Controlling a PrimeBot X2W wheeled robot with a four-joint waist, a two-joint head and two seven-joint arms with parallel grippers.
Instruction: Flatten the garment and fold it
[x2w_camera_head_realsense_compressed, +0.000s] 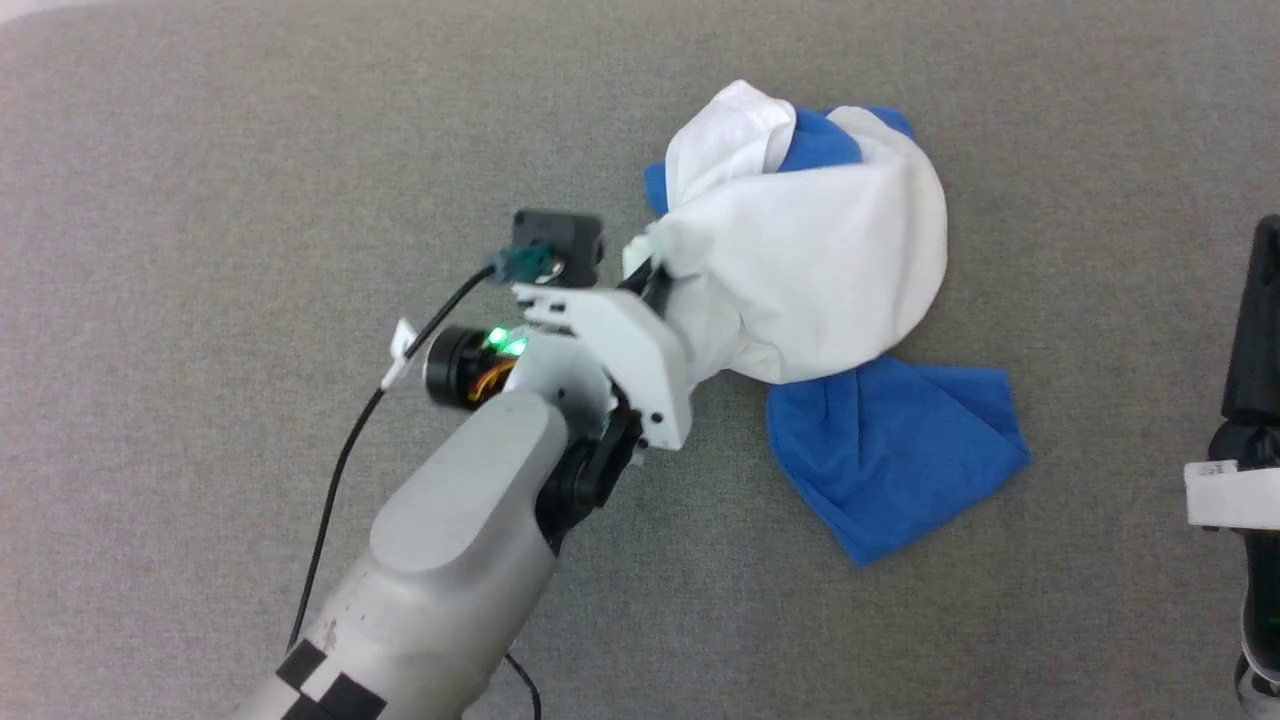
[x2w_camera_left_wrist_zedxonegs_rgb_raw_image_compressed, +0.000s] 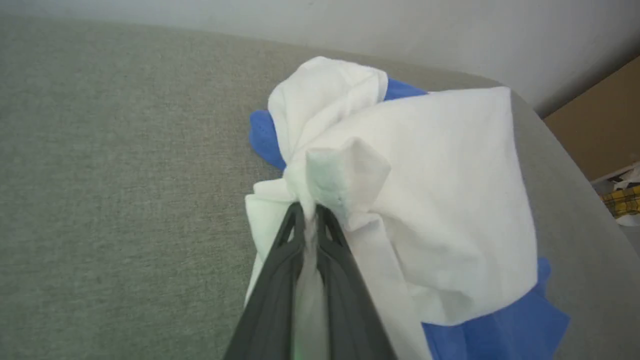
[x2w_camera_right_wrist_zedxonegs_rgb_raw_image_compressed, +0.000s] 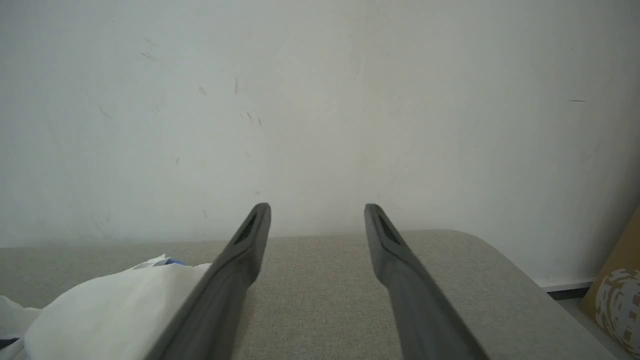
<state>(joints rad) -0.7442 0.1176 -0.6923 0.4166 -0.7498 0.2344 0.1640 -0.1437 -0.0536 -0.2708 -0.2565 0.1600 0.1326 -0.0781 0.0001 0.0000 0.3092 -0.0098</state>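
The garment (x2w_camera_head_realsense_compressed: 810, 260) is a crumpled white T-shirt with blue sleeves, bunched in a heap on the grey surface, one blue sleeve (x2w_camera_head_realsense_compressed: 890, 450) spread toward the near side. My left gripper (x2w_camera_head_realsense_compressed: 650, 275) is shut on a pinch of white cloth at the heap's left edge, lifting it. In the left wrist view the garment (x2w_camera_left_wrist_zedxonegs_rgb_raw_image_compressed: 440, 200) rises from my left gripper (x2w_camera_left_wrist_zedxonegs_rgb_raw_image_compressed: 310, 212), whose dark fingers clamp a white fold. My right gripper (x2w_camera_right_wrist_zedxonegs_rgb_raw_image_compressed: 316, 212) stands open over the surface, with the garment (x2w_camera_right_wrist_zedxonegs_rgb_raw_image_compressed: 115, 305) low on its left. The right arm (x2w_camera_head_realsense_compressed: 1250, 400) sits at the head view's right edge.
The grey fabric surface (x2w_camera_head_realsense_compressed: 250, 180) stretches wide around the heap. A pale wall (x2w_camera_right_wrist_zedxonegs_rgb_raw_image_compressed: 320, 100) stands behind its far edge. Past the rounded right edge are a brown box (x2w_camera_left_wrist_zedxonegs_rgb_raw_image_compressed: 600, 130) and some clutter on the floor. A black cable (x2w_camera_head_realsense_compressed: 340, 470) runs along my left forearm.
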